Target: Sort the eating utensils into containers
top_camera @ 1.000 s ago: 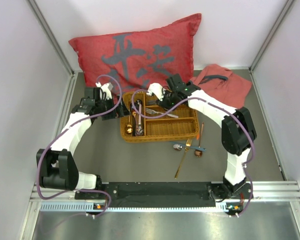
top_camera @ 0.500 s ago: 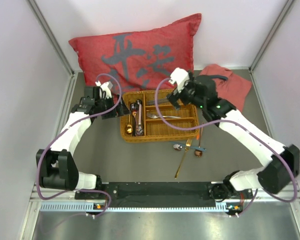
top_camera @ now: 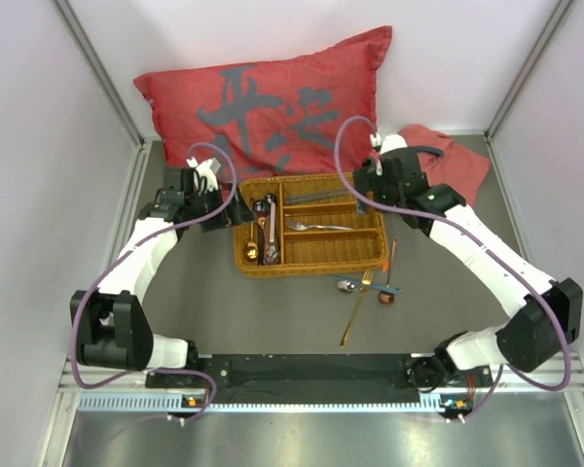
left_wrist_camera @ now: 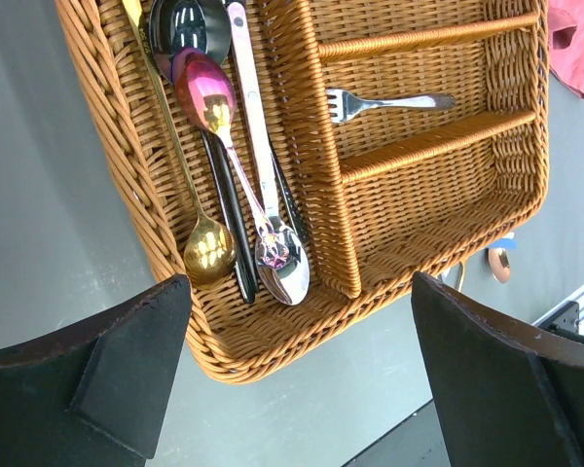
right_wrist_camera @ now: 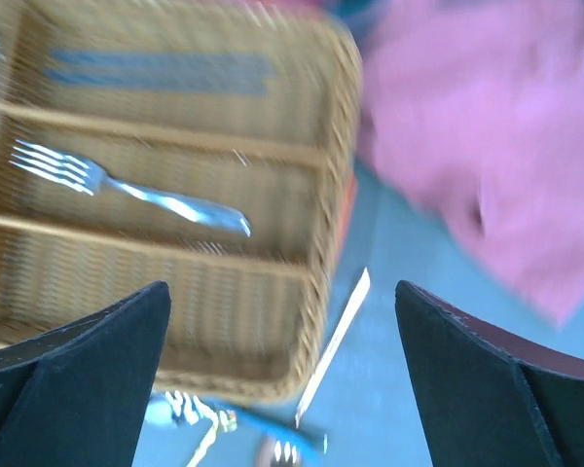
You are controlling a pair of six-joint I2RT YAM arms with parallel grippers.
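Left pincer [left_wrist_camera: 299, 331] – jaws spread wide, nothing between them; poised by the left end of the wicker tray [left_wrist_camera: 224, 362], looking onto its long compartment.

Right pincer [right_wrist_camera: 282, 331] – jaws likewise wide apart and empty; held above the tray's far right corner. Its wrist view is blurred.

Long compartment – a gold spoon [left_wrist_camera: 209, 248], a silver spoon [left_wrist_camera: 282, 268], a pink-tinted spoon [left_wrist_camera: 206, 92] and a black spoon [left_wrist_camera: 190, 24], overlapping lengthwise.

Middle short compartment – one silver fork [left_wrist_camera: 389, 102], lying along it.

Far short compartment – two slim grey pieces [right_wrist_camera: 156, 68], too blurred to tell their kind.

On the table [top_camera: 185, 311], outside the tray:
- the handle of a copper spoon [top_camera: 392, 255] just beside the right wall
- a gold fork [top_camera: 355, 306], a second silver spoon [top_camera: 346, 286], a dark blue utensil [top_camera: 380, 287] and the copper spoon's bowl, clustered near the front right corner

Behind the tray – a red cushion [top_camera: 273, 97]; to its right, a pink cloth [top_camera: 448, 161].
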